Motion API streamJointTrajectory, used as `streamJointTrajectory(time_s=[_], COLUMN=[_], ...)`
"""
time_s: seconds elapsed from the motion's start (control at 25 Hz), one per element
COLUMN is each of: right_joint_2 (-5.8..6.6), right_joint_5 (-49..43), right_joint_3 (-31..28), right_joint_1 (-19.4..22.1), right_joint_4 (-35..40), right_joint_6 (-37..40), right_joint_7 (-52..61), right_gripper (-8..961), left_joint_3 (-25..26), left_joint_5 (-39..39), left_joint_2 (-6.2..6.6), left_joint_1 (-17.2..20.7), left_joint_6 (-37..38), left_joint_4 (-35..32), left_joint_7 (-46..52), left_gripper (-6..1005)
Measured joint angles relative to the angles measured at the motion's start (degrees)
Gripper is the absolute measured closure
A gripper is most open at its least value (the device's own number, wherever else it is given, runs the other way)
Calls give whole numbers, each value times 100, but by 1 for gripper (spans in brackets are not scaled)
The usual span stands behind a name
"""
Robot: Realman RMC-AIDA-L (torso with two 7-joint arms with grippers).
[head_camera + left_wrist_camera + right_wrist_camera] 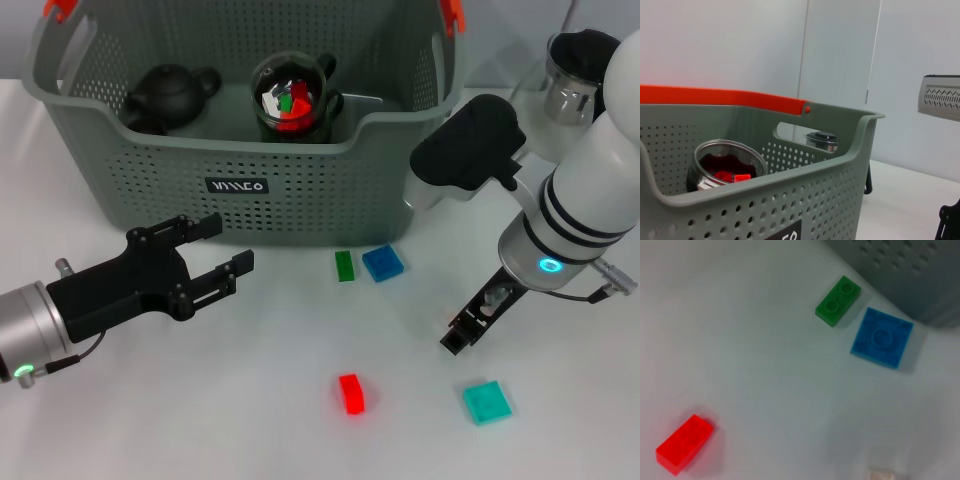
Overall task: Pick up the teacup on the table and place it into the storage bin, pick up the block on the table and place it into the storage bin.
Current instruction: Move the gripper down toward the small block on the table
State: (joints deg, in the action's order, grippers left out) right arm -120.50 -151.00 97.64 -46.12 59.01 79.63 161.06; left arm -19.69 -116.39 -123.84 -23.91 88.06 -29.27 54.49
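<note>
Teacup (292, 100) sitting in storage bin (300, 190) already; right gripper (470, 322), fingers unclear, hovering over blocks; left gripper (205, 262) idling wide.

Five loose blocks lie on the table, namely one green block (344, 265), one blue block (382, 262), one red block, one teal block and one pale block, while one storage bin (150, 175) holds one black teapot (168, 94) and one glass teacup (293, 97).
</note>
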Motion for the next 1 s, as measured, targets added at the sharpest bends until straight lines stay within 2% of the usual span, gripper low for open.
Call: streamJointTrajectory(time_s=[0.44, 0.76, 0.96, 1.0], right_joint_2=[-14, -17, -17, -15], right_joint_5=[1, -1, -9, -9], right_joint_3=[36, 110, 113, 104], right_joint_1=[-26, -55, -55, -55], right_joint_4=[-86, -124, -106, -99], right_joint_6=[-62, -44, -9, -6], right_joint_7=[13, 17, 19, 20], right_gripper=[380, 560, 752, 752], left_joint_3=[0, 0, 0, 0], left_joint_5=[2, 2, 2, 2], left_joint_2=[0, 0, 0, 0], left_joint_1=[0, 0, 0, 0], left_joint_6=[0, 0, -4, -5], left_joint_4=[0, 0, 0, 0], left_joint_7=[0, 0, 0, 0], left_gripper=[371, 372, 372, 372])
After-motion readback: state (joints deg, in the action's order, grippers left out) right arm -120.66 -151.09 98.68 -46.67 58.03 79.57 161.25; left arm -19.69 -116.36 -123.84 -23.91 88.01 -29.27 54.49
